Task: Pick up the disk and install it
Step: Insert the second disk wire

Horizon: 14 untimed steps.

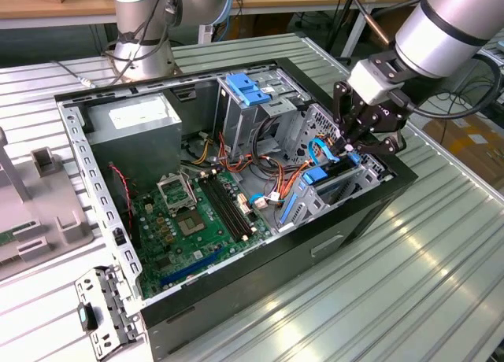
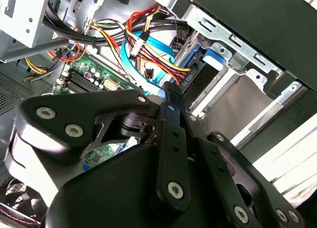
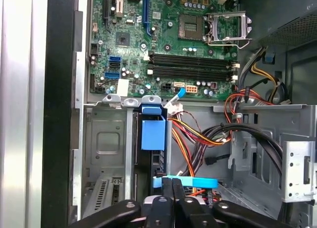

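The disk [image 1: 329, 176] stands on edge in the drive bay at the exterior view's right end of the open computer case [image 1: 260, 260]. In the first wrist view its dark edge [image 3: 157, 163] and blue side rail [image 3: 152, 131] lie between the bay's metal walls. My gripper [image 1: 356, 145] hangs directly over that bay. Its black fingers are pressed together, tips [image 3: 173, 181] down at a light-blue flat cable beside the disk's top edge. Nothing sits between them. I cannot tell if they touch the disk. The second wrist view has the fingertips [image 2: 171, 89] among coloured wires.
A grey power supply [image 1: 134, 122] fills the case's far corner, and a metal cage with a blue cap [image 1: 246, 88] stands beside it. The green motherboard [image 1: 197, 220] covers the case floor. Wire bundles [image 1: 276, 181] cross near the bay. Another arm's base [image 1: 142, 39] stands behind the case.
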Available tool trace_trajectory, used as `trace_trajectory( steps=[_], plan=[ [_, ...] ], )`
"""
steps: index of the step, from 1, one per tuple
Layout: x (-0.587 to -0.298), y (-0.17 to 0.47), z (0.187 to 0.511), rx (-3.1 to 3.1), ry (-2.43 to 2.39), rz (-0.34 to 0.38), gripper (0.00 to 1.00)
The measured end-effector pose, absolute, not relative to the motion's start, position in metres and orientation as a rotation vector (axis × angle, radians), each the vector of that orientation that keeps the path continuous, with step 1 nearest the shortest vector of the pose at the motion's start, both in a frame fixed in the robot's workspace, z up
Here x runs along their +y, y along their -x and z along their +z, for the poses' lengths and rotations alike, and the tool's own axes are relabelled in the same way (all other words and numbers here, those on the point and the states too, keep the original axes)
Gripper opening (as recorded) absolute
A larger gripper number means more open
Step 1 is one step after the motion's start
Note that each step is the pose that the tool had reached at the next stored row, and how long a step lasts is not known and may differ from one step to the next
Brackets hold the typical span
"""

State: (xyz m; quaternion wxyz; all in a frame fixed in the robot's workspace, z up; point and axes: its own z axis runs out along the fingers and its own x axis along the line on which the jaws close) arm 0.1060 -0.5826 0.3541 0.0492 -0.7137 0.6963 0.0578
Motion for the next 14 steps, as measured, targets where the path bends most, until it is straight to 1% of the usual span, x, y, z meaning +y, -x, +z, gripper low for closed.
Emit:
trace_trajectory(
  steps=[1,14],
  plan=[
    [-0.5826,-0.106,0.354,2.121,2.174,0.177,0.11],
    [-0.5829,-0.1088,0.3458,2.124,2.176,0.183,0.11]
  ],
)
